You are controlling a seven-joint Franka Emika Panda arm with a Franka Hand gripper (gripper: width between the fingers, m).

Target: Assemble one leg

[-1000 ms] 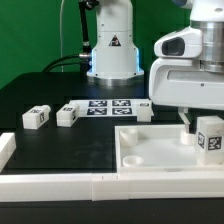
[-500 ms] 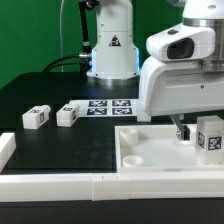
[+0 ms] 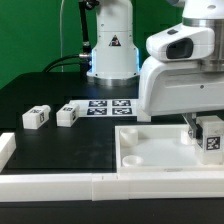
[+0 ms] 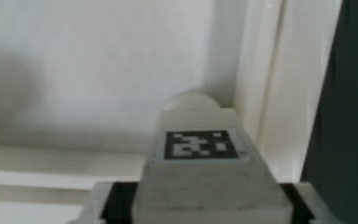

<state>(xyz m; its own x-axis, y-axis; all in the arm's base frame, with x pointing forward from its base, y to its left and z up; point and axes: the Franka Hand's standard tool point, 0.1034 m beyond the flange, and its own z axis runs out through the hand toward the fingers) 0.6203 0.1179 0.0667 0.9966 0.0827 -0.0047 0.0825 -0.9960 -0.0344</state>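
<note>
My gripper (image 3: pixel 208 128) is shut on a leg (image 3: pixel 211 136), a small white block with a black-and-white marker, and holds it low over the near right corner of the white tray-like piece (image 3: pixel 150 160). In the wrist view the leg (image 4: pixel 201 160) fills the space between my dark fingers (image 4: pixel 110 203), with the tray's floor and rim (image 4: pixel 274 80) just beyond it. Two more legs (image 3: pixel 36 117) (image 3: pixel 68 115) lie on the black table at the exterior view's left. A further one (image 3: pixel 143 111) sits behind the tray.
The marker board (image 3: pixel 108 106) lies flat at the back, in front of the robot base (image 3: pixel 112 50). Long white border bars (image 3: pixel 60 186) run along the front edge, with one short piece (image 3: pixel 6 147) at the exterior view's left.
The arm has shifted toward the exterior view's left. The held leg has stayed low over the tray's near right corner.
</note>
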